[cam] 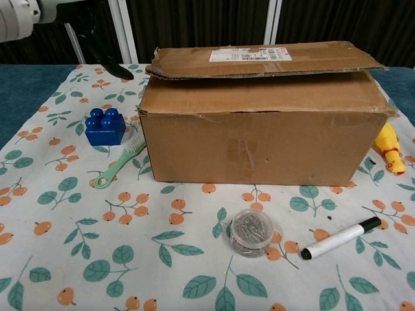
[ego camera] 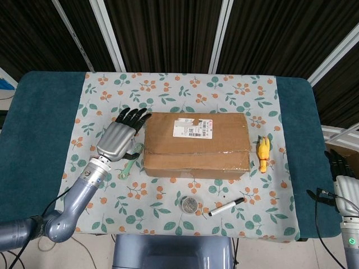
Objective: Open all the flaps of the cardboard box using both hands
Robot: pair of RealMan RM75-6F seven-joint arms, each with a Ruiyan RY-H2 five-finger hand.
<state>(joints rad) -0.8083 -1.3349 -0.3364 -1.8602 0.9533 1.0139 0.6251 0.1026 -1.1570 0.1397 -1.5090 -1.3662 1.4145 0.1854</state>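
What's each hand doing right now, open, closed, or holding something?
Left hand: open, fingers spread, holding nothing, beside the cardboard box.
Right hand: open, empty, at the table's right edge.

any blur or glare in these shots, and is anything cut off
Head view: sharp, evenly lit, no glare; the right hand is cut by the frame's edge. Chest view: the box is crisp, but the left hand is partly cut off in the top left corner.
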